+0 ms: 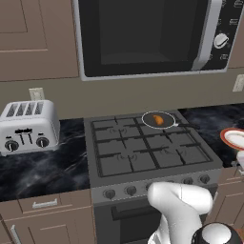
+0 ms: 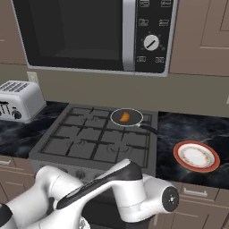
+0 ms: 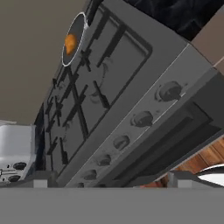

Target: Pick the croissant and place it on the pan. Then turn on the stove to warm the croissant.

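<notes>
Kitchen, stove [image 1: 143, 150], microwave [image 1: 152, 35], toaster [image 1: 27, 126]

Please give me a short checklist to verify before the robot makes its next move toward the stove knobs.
1. Croissant lies in the pan: ok.
2. Pan sits on the back right burner of the stove: ok.
3. Claw is open and holds nothing: ok.
4. Row of knobs is in front of the claw, not yet touched: ok.
5. Which knob controls the pan's burner: cannot tell.
6. Burner under the pan already lit: cannot tell, no flame visible.
</notes>
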Controlling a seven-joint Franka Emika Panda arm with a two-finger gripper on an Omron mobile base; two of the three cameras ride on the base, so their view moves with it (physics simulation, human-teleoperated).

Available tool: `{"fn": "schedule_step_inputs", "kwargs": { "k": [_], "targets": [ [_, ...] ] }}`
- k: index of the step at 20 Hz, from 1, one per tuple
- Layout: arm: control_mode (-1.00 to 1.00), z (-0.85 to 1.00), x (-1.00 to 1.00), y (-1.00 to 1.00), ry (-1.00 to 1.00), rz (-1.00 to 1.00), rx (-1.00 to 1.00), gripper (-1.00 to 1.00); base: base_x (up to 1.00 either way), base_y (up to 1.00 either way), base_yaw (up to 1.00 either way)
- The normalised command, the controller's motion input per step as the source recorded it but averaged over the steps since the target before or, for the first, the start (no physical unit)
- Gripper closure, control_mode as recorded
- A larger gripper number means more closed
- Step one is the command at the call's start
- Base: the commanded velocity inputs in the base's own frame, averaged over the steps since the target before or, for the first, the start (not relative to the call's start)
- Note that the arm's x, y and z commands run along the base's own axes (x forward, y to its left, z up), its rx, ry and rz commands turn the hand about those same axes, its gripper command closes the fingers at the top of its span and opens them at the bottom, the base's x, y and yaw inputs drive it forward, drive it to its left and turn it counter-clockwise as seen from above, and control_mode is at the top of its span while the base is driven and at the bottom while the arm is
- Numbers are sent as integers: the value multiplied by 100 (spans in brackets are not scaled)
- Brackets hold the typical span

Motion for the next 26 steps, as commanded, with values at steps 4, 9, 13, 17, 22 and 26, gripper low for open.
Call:
{"fn": "schedule_step_inputs", "kwargs": {
  "k": [4, 9, 13, 17, 22, 26],
  "targets": [
    [-100, -32, 0, 0, 12, 0, 14, -100, 0, 0, 0],
    [-100, -33, 0, 4, 9, 0, 6, -100, 0, 0, 0],
    [-100, -34, 0, 12, 9, 0, 1, -100, 0, 0, 0],
    [-100, -33, 1, 24, 4, 0, 2, -100, 0, 0, 0],
    [-100, -30, 3, 33, 0, 0, 3, -100, 0, 0, 0],
    [-100, -31, 3, 34, 0, 0, 3, -100, 0, 0, 0]
  ]
}}
